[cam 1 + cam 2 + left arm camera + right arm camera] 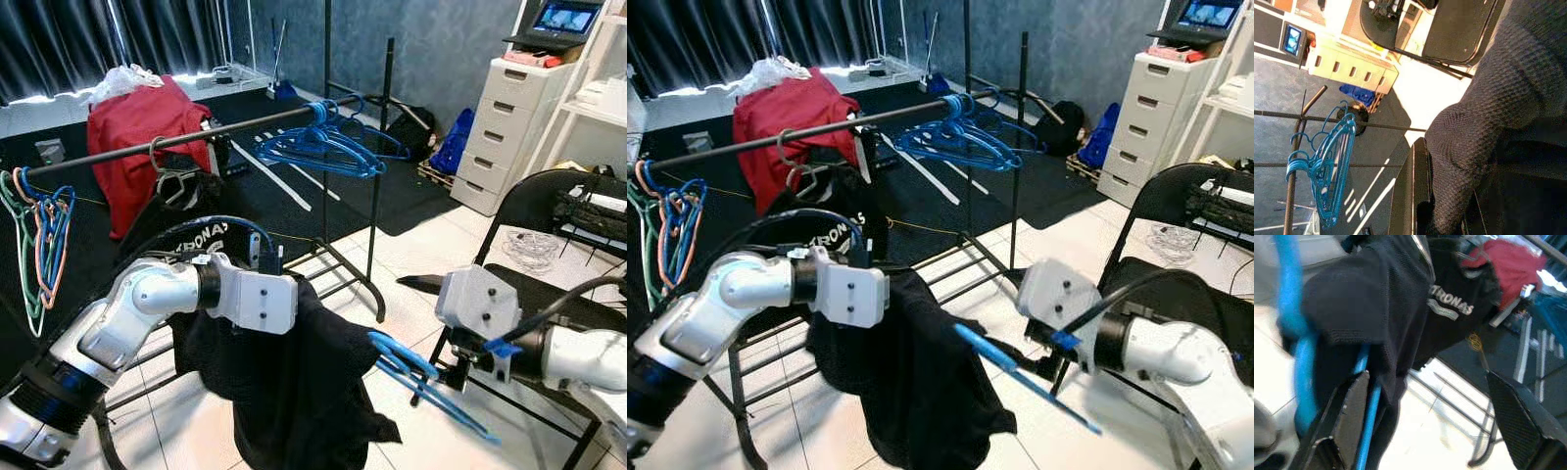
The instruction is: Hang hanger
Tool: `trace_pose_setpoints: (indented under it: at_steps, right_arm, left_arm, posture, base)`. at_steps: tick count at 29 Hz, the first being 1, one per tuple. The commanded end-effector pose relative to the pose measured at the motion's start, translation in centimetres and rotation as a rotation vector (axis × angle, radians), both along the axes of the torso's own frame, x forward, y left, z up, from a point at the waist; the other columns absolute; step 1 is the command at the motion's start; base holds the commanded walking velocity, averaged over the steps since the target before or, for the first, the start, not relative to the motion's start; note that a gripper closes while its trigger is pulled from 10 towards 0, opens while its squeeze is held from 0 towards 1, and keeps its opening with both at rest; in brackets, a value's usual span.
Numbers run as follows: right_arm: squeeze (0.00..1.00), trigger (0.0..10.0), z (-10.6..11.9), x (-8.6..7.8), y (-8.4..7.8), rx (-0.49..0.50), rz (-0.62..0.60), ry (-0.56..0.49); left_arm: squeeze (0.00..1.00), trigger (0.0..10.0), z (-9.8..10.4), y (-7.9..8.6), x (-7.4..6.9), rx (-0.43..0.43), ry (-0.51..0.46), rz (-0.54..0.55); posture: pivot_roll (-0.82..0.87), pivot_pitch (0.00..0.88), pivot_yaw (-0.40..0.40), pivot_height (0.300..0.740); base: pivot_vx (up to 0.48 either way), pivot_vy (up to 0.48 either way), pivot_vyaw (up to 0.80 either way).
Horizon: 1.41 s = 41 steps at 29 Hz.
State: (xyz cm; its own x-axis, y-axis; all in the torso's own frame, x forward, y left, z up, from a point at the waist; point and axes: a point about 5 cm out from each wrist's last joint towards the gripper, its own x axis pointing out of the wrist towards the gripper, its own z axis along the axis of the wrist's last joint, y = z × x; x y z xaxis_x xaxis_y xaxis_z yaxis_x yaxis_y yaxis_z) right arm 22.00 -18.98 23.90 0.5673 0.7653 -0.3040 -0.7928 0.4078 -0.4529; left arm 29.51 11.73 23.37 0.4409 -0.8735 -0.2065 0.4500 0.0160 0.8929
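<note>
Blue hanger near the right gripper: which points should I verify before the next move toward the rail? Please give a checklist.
1. Blue hanger seated in the black garment: not ok, one end is in the fabric and the rest sticks out.
2. Right gripper closed on the hanger: not ok, its fingers are wide apart and the hanger lies along one finger.
3. Left gripper carrying the garment: ok, the fabric drapes over it.
4. Free place on the rail: ok, a bare stretch is there.
5. Direction of the hanger's hook: cannot tell.

Blue hanger [431, 387], black shirt [284, 392], red garment [142, 137].
</note>
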Motion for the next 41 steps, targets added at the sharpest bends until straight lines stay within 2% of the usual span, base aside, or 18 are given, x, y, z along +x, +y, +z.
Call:
trace_pose_setpoints:
  at_steps: [1, 6, 10, 12, 14, 18, 24, 27, 33, 41]
  right_arm:
    - [0.00, 10.0, 2.4, -1.4, -1.0, 0.014, 0.043, 0.008]
    - [0.00, 10.0, 3.5, -2.9, -1.7, -0.012, 0.072, 0.061]
    - [0.00, 10.0, 3.3, -3.7, -1.6, -0.032, 0.081, 0.121]
    - [0.00, 10.0, 3.3, -3.7, -1.6, -0.032, 0.081, 0.121]
    - [0.00, 10.0, 1.6, -3.5, -1.1, -0.048, 0.048, 0.178]
    - [0.00, 10.0, 0.4, -3.1, -1.2, -0.066, 0.007, 0.194]
    - [0.00, 10.0, -0.3, -1.7, -1.4, -0.042, -0.063, 0.128]
    - [0.00, 10.0, -0.3, -1.5, -1.3, -0.032, -0.064, 0.119]
    - [0.00, 10.0, -1.0, -1.1, 0.0, 0.009, -0.021, 0.139]
    - [0.00, 10.0, -1.8, -1.4, 1.2, 0.054, 0.029, 0.180]
  left_arm:
    - [0.00, 10.0, 0.2, 0.0, 0.1, 0.003, -0.018, -0.004]
    - [0.00, 10.0, 0.1, 0.0, 0.3, 0.005, -0.019, 0.003]
    - [0.00, 10.0, 0.0, -0.1, 0.4, 0.003, -0.019, 0.008]
    - [0.00, 10.0, 0.0, -0.1, 0.4, 0.003, -0.019, 0.008]
    - [0.00, 10.0, 0.1, -0.2, 0.5, -0.003, -0.021, 0.008]
    - [0.00, 10.0, 0.2, -0.2, 0.5, -0.007, -0.024, 0.007]
    - [0.00, 10.0, 0.3, -0.2, 0.5, -0.014, -0.029, 0.008]
    - [0.00, 10.0, 0.4, -0.2, 0.5, -0.016, -0.029, 0.008]
    - [0.00, 10.0, 0.5, -0.4, 0.5, -0.020, -0.032, 0.004]
    - [0.00, 10.0, 0.6, -0.3, 0.6, -0.017, -0.037, 0.005]
  posture:
    - [-0.11, 0.000, 0.021, 0.740]
    - [-0.11, 0.000, 0.023, 0.740]
    - [-0.12, 0.000, 0.026, 0.740]
    - [-0.12, 0.000, 0.026, 0.740]
    - [-0.12, 0.000, 0.026, 0.740]
    - [-0.11, 0.000, 0.027, 0.740]
    - [-0.11, 0.000, 0.026, 0.740]
    - [-0.11, 0.000, 0.026, 0.740]
    - [-0.11, 0.000, 0.022, 0.740]
    - [-0.10, 0.000, 0.023, 0.740]
  base:
    - [0.000, 0.000, 0.00]
    - [0.000, 0.000, 0.00]
    - [0.000, 0.000, 0.00]
    - [0.000, 0.000, 0.00]
    - [0.000, 0.000, 0.00]
    - [0.000, 0.000, 0.00]
    - [0.000, 0.000, 0.00]
    - [0.000, 0.000, 0.00]
    - [0.000, 0.000, 0.00]
    - [0.000, 0.000, 0.00]
